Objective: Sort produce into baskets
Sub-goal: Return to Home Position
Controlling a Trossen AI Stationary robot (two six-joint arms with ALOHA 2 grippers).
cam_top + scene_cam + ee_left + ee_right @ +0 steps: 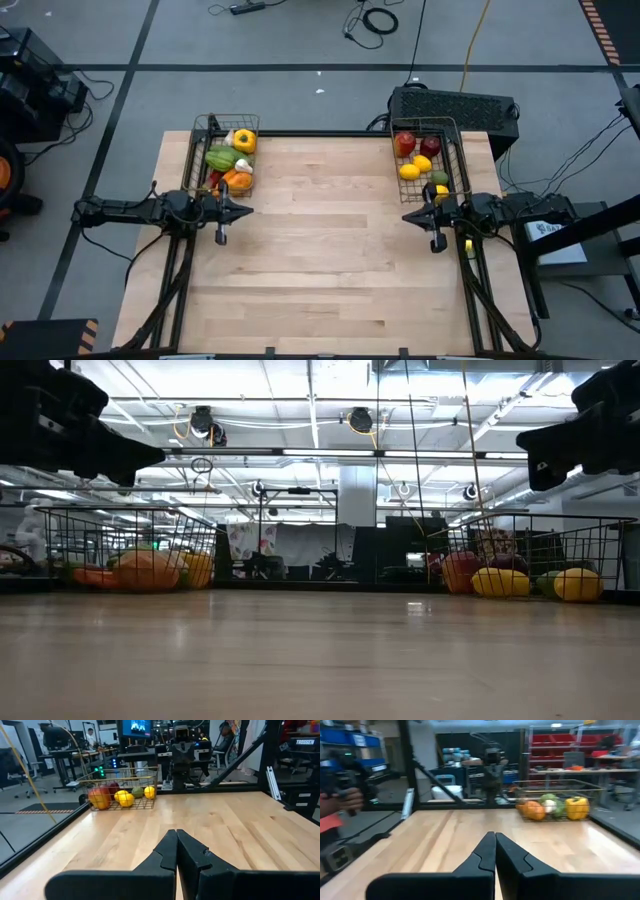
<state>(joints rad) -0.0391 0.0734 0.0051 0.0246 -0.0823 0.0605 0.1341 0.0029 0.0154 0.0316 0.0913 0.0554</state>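
Your produce [243, 141] all lies in the two baskets [199, 133] at the table's [330, 260] far corners. The left claw [246, 211] and right claw [407, 216] are clenched on nothing, each near its basket. A careless swing could snag the wire and spill it.

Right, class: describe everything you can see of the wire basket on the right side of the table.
The right wire basket is a rectangular, open-topped box of thin dark metal mesh, standing upright on the wooden table at its far right corner. It holds red apples at the far end, yellow lemons and a green piece nearer.
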